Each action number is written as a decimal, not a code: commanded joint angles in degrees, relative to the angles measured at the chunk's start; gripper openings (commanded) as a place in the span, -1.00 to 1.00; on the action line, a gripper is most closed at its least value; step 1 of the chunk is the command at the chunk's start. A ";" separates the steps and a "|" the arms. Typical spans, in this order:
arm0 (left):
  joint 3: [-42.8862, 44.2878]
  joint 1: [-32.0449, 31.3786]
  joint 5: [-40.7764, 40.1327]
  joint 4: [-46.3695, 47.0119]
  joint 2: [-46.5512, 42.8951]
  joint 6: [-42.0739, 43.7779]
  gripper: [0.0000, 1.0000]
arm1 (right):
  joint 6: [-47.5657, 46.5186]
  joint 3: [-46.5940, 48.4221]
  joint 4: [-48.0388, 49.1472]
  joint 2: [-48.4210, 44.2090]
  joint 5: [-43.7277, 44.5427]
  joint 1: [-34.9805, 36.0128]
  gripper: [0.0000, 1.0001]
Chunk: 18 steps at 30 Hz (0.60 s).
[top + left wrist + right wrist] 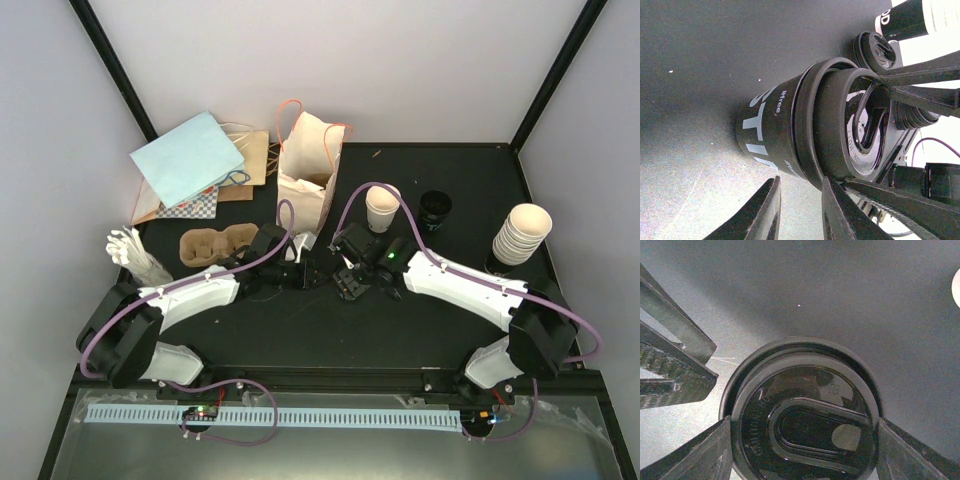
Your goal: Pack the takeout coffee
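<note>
A takeout coffee cup [770,130] with dark printed sides and a round black lid [802,415] stands on the black table. It is hidden under the grippers in the top view. My right gripper [803,426] is part open around the lid, one finger on each side of its rim; in the top view it [350,282] is at the table's middle. My left gripper [800,179] is mostly shut, and it [318,272] sits just left of the cup. One of its fingers [837,210] is at the lid's rim; the other stands apart. A lidless cream cup [382,208] stands behind.
The printed paper bag [305,165] with orange handles stands open at the back centre. The brown pulp tray [215,245] lies to the left. A stack of black lids [436,207] and a stack of cups [522,232] are on the right. A blue bag [185,158] and white stirrers [135,250] lie far left.
</note>
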 commanded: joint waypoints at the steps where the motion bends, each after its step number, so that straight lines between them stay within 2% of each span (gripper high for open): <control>1: 0.41 -0.41 -0.53 0.36 -0.12 1.10 -0.50 | 0.28 -0.04 0.51 -0.28 0.10 0.38 0.46; 18: 0.35 -0.38 -1.17 0.03 -1.38 1.09 -0.50 | 0.30 -0.83 0.82 0.94 0.03 0.29 0.46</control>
